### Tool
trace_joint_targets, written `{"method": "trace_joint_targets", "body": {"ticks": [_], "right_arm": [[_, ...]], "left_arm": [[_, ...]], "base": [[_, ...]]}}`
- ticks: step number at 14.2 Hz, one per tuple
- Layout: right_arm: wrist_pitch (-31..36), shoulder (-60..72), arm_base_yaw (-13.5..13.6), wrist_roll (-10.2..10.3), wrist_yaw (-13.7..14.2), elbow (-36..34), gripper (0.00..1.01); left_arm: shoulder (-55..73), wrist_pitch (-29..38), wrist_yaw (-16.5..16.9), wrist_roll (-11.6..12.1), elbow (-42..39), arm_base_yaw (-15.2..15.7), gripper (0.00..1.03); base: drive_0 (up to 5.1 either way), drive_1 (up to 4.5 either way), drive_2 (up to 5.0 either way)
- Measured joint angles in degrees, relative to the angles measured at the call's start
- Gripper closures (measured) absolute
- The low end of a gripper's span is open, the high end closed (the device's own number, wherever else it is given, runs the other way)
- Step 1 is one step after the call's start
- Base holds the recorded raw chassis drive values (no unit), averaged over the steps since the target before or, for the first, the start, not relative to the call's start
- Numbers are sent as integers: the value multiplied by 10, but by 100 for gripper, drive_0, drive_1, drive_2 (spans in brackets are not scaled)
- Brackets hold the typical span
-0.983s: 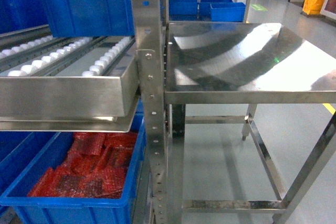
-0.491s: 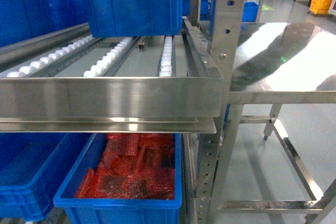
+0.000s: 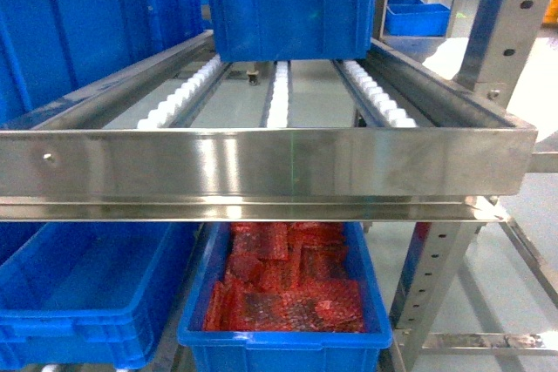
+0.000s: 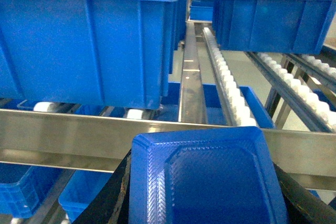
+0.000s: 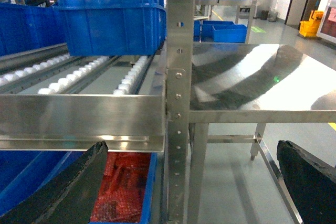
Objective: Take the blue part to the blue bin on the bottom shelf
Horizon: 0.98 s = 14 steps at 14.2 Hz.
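The left gripper (image 4: 202,203) pinches the blue part (image 4: 207,179), a tray-shaped piece, between its 2 dark fingers (image 4: 107,200) near the roller shelf (image 3: 261,167). The right gripper (image 5: 189,182) hangs spread beside the steel table (image 5: 252,85).

On the bottom shelf, an empty blue bin (image 3: 83,289) sits left of a blue bin of red parts (image 3: 283,289).

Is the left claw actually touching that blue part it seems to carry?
Touching. In the left wrist view the blue part sits between the left gripper's black fingers, pressed against both sides.
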Motion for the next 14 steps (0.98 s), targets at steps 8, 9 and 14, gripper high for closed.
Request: {"method": "trace_joint_targets", "body": {"ticks": [8,9,14], "right_arm": [[1,0,0,0,0,0,3],[1,0,0,0,-2,0,3],[1,0,0,0,-2,0,3]], "left_arm": [[0,0,0,0,0,-1,58],[0,-2,-1,0,0,0,58],[0,0,-2,0,0,2,58]], "base": [[-501,244,244],[-501,244,244],[-401,195,195]]}}
